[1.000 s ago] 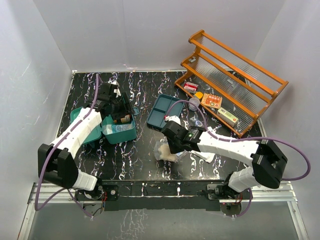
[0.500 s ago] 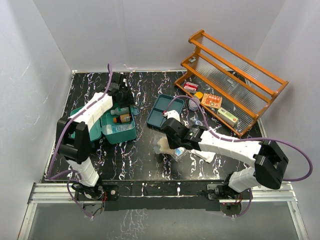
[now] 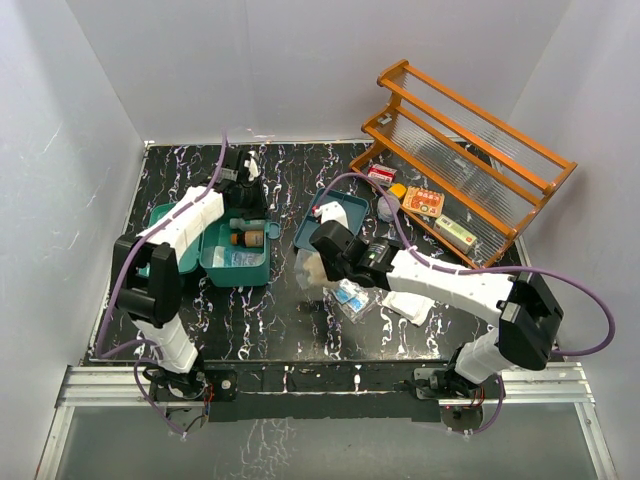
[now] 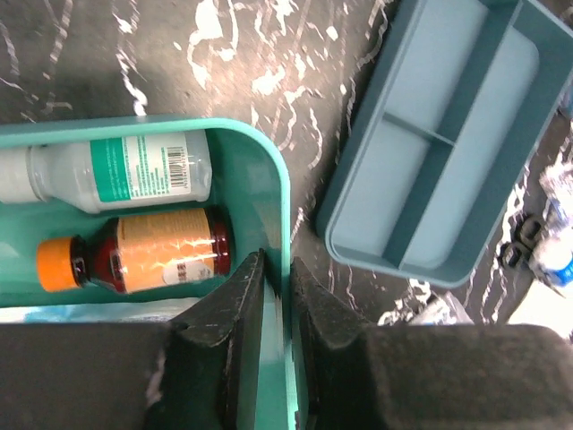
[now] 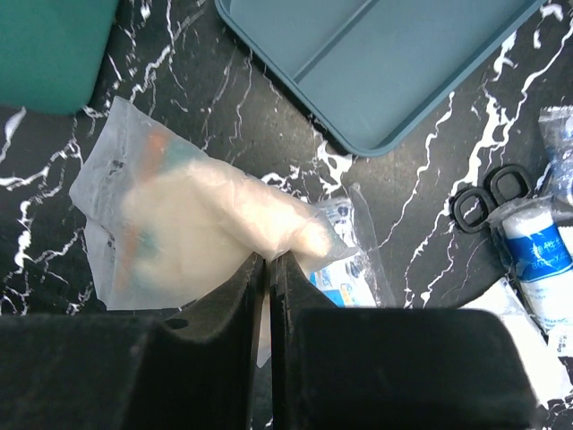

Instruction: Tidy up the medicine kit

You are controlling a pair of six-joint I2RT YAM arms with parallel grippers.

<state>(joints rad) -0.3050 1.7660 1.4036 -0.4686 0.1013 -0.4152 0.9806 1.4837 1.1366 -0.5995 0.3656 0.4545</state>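
Both sets of jaws are closed: the left gripper (image 4: 273, 285) pinches the medicine kit (image 4: 252, 175) by its wall facing the divided tray (image 4: 488, 107); the right gripper (image 5: 267, 269) clamps a clear bag (image 5: 179, 224), perhaps of gloves. The open kit lies just left of that bag.

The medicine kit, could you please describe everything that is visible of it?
The medicine kit is a teal-green plastic box with rounded corners, standing open on the black marbled table, lid folded out leftward under the left arm. Inside lie a clear labelled bottle and a brown orange-capped bottle. The left gripper is shut on one wall near a corner.
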